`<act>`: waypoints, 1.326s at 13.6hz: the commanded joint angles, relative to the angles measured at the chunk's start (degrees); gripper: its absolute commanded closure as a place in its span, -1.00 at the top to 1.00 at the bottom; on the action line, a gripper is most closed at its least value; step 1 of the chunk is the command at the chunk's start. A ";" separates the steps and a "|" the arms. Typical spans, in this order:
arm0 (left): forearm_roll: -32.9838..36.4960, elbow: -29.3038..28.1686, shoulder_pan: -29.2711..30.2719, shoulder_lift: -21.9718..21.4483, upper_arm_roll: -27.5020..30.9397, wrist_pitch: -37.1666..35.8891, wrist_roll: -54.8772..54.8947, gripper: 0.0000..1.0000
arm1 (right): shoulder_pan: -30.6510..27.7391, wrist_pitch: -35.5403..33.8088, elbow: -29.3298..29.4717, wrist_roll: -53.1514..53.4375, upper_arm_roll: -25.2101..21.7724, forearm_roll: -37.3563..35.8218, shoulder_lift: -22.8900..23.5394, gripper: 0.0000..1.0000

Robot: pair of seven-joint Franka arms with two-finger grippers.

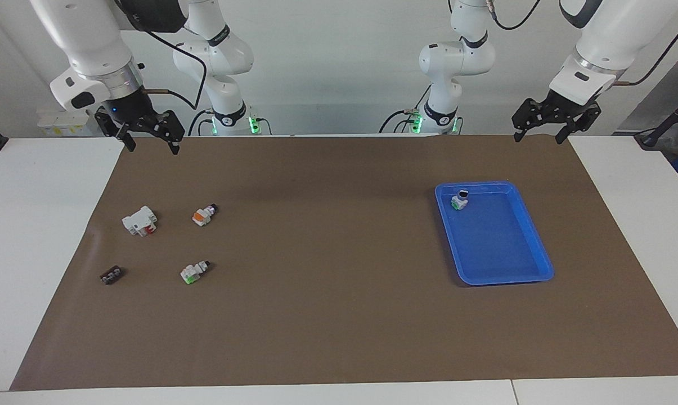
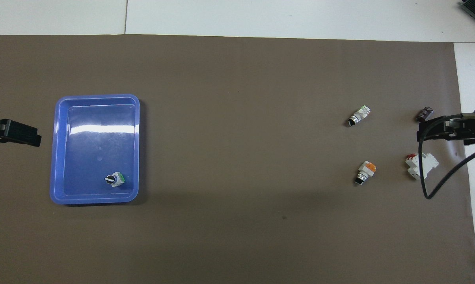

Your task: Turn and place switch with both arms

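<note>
The switch (image 1: pixel 203 216) with the orange band lies on its side on the brown mat toward the right arm's end; it also shows in the overhead view (image 2: pixel 366 172). Its black knob tip points toward the robots. My right gripper (image 1: pixel 151 143) hangs open and empty in the air over the mat's edge at the right arm's end, apart from the switch; it also shows in the overhead view (image 2: pixel 432 132). My left gripper (image 1: pixel 539 136) hangs open and empty over the middle of the mat's edge at the left arm's end, also seen in the overhead view (image 2: pixel 22 136).
A blue tray (image 1: pixel 504 280) toward the left arm's end holds a green-banded switch (image 1: pixel 460 200). Another green-banded switch (image 1: pixel 193 273) lies farther from the robots than the orange one. A white block with a red part (image 1: pixel 139 220) and a small dark part (image 1: pixel 111 275) lie beside them.
</note>
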 commanded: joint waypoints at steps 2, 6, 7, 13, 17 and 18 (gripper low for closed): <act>0.04 -1.54 0.35 -1.39 -0.14 -0.02 0.29 1.00 | -0.34 1.64 -2.17 0.70 0.38 -0.25 -1.44 1.00; 0.04 -1.54 0.35 -1.39 -0.14 -0.02 0.21 1.00 | -0.08 5.47 -5.91 1.32 0.38 -0.51 -3.19 1.00; 0.04 -1.54 0.35 -1.39 -0.14 0.07 0.21 1.00 | -0.43 7.94 -8.21 4.20 0.38 -0.51 -3.98 1.00; 0.04 -1.54 0.35 -1.39 -0.14 0.07 0.21 1.00 | -0.35 20.70 -22.45 33.27 0.38 -0.51 -6.72 1.00; 0.04 -1.54 0.35 -1.39 -0.14 -0.02 0.29 1.00 | -0.34 29.21 -30.62 41.56 0.38 -0.51 -3.48 1.00; 0.04 -1.54 0.35 -1.39 -0.14 -0.02 0.21 1.00 | -0.69 30.63 -32.21 42.10 0.38 -0.51 -2.42 1.00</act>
